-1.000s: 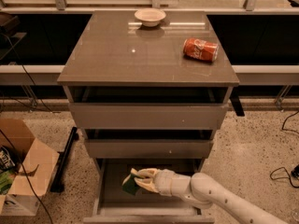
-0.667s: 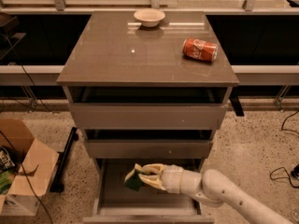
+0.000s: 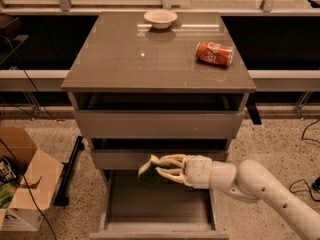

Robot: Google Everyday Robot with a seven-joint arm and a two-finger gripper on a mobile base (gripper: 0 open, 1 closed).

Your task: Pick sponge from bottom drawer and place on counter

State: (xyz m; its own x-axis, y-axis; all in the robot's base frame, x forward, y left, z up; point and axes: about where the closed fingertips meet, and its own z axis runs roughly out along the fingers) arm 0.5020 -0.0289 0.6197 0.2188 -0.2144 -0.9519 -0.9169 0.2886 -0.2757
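Note:
My gripper (image 3: pixel 161 168) reaches in from the lower right and is shut on the sponge (image 3: pixel 147 170), dark green with a pale yellowish layer. It holds the sponge above the open bottom drawer (image 3: pixel 157 204), level with the front of the middle drawer (image 3: pixel 125 157). The bottom drawer's flat grey floor shows bare below it. The counter (image 3: pixel 140 59) is the glossy grey-brown slab on top of the cabinet, well above the gripper.
A red soda can (image 3: pixel 214 53) lies on its side on the counter's right part. A pale bowl (image 3: pixel 160 18) sits at its back edge. The top drawer (image 3: pixel 157 123) stands slightly open. A cardboard box (image 3: pixel 22 181) stands on the floor at left.
My gripper has risen with the sponge from inside the bottom drawer up to the level of the middle drawer's front.

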